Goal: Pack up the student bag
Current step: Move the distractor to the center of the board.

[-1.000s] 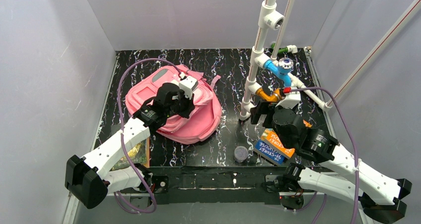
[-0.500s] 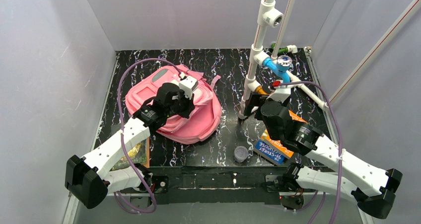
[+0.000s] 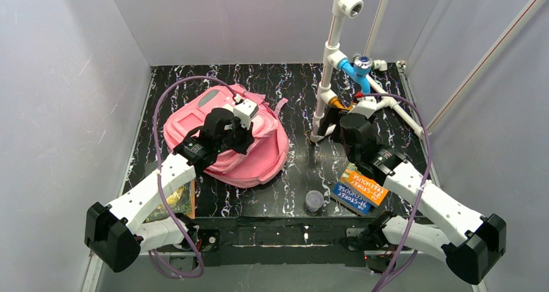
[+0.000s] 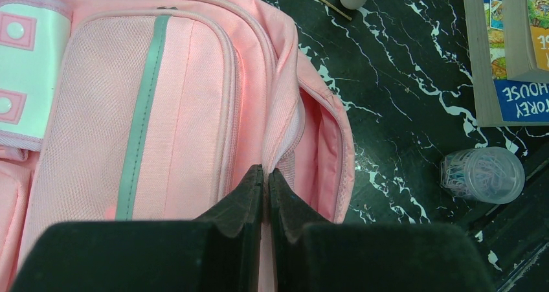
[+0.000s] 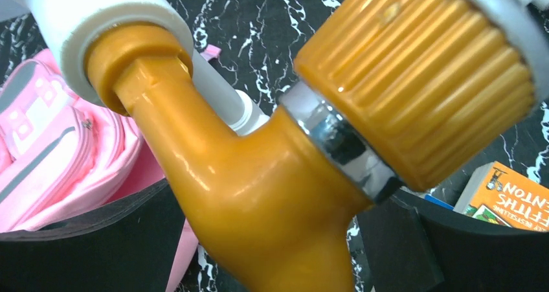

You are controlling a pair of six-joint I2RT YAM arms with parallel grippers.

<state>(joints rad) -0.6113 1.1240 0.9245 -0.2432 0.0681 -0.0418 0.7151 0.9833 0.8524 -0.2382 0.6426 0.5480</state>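
On marbled table point(image 3: 285, 85), left fingers point(image 4: 265, 182) pinch student bag point(image 4: 162, 111).

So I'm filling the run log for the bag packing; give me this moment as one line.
student bag: opening edge pinched | left gripper: shut on bag fabric | right gripper: jaws wide around orange pipe fitting | book: on table

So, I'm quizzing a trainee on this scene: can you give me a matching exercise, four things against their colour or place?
Things:
1. bag
2. clip tub
3. book
4. pipe fitting

Descriptions:
A. orange, between the right gripper's open fingers
B. pink, edge pinched by the left gripper
C. clear, small, near the table's front edge
D. blue and orange cover, lying flat by the right arm

Pairs: 1-B, 2-C, 3-D, 4-A
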